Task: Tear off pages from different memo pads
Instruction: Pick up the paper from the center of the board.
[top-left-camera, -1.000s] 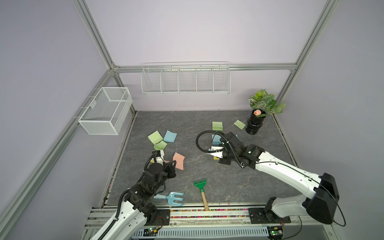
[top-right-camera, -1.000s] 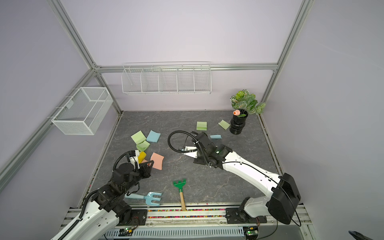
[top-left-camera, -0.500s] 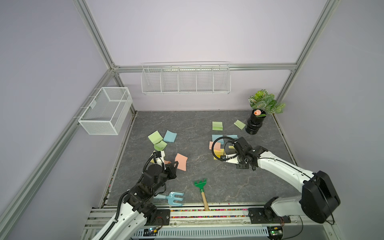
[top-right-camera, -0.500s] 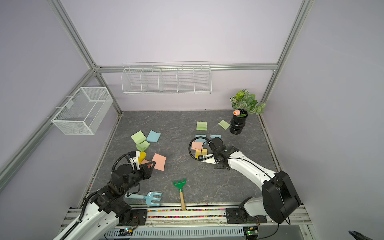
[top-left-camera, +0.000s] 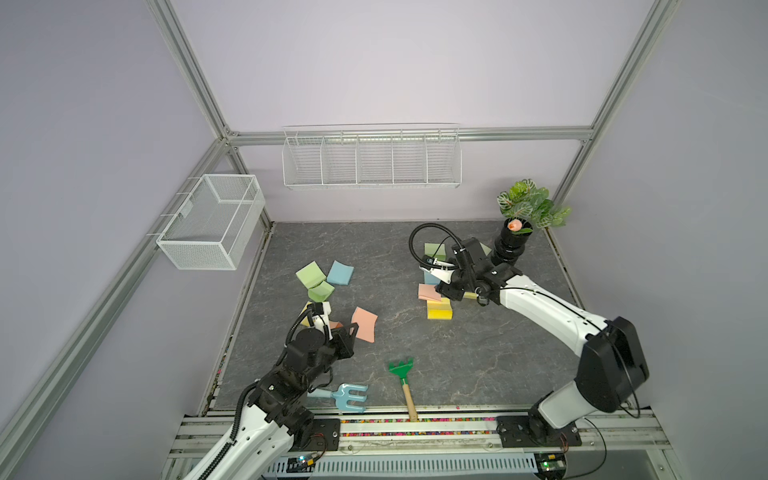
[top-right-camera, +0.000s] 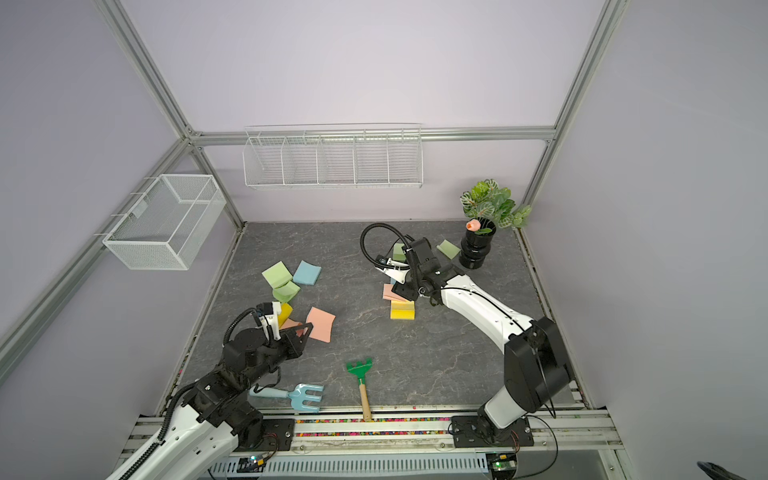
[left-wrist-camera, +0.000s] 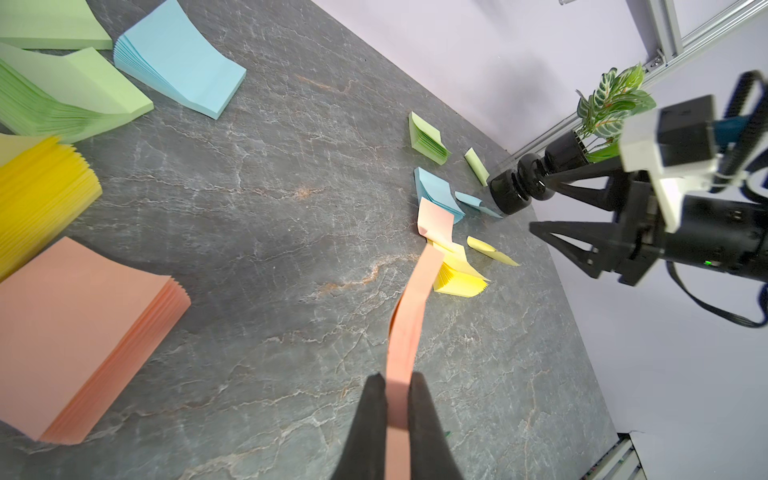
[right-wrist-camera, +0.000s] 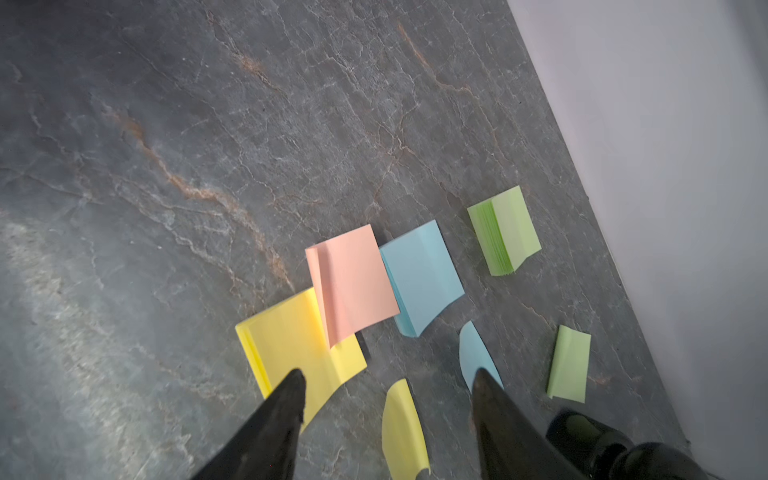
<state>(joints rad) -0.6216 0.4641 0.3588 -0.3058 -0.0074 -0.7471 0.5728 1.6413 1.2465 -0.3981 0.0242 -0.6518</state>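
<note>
Salmon page (left-wrist-camera: 411, 316): clamped between the closed fingers of the left end effector (left-wrist-camera: 397, 384), seen edge-on in the left wrist view and raised off the grey stone-pattern worktop (top-left-camera: 457, 353). The salmon pad (top-left-camera: 364, 324) lies flat just beside that end effector. Near it sit a fanned yellow pad (top-right-camera: 285, 312), two green pads (top-left-camera: 311, 274) and a blue pad (top-left-camera: 340, 273).

Right end effector (right-wrist-camera: 387, 374): jaws apart with nothing between them, held above a second group near the potted plant (top-left-camera: 515, 237). In that group a salmon sheet (right-wrist-camera: 353, 282) with one curled edge lies across a flat yellow pad (right-wrist-camera: 291, 345) and a second blue pad (right-wrist-camera: 424, 274). Whether it is a single sheet cannot be confirmed. A far green pad (right-wrist-camera: 505, 230) sits apart, nearer the wall. A yellow page (right-wrist-camera: 403, 424), a blue page (right-wrist-camera: 473, 349) and a green page (right-wrist-camera: 569, 363) lie singly on the worktop.

A blue fork (top-left-camera: 347, 397) and a green rake (top-left-camera: 402, 374) lie near the front edge.
</note>
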